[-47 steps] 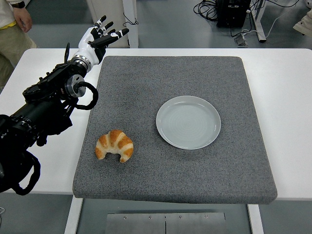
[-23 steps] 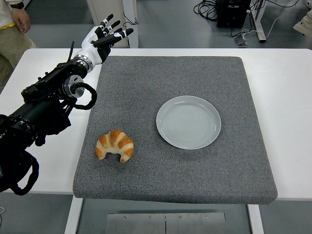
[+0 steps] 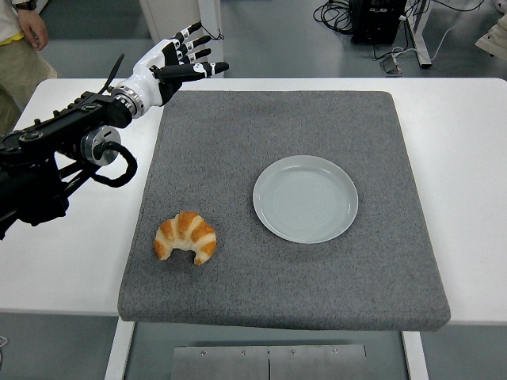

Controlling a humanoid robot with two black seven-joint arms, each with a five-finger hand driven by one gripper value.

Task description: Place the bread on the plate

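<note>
A golden croissant (image 3: 186, 236) lies on the near left part of the grey mat (image 3: 238, 142). A round pale plate (image 3: 306, 198) sits on the mat to its right, apart from it, with nothing on it. My left hand (image 3: 181, 63) is raised at the mat's far left corner, fingers spread and holding nothing, well behind the croissant. Its black arm (image 3: 55, 158) comes in from the left edge. The right arm is out of view.
The mat lies on a white table (image 3: 467, 158). A person (image 3: 20, 39) stands at the top left, beside the table's far left corner. Cables and a dark box lie on the floor beyond the table's far edge.
My left hand has lifted and swung to the right, towards the mat's far left corner, with its fingers staying spread. The arm now comes in farther up the left edge. Croissant and plate have not moved.
</note>
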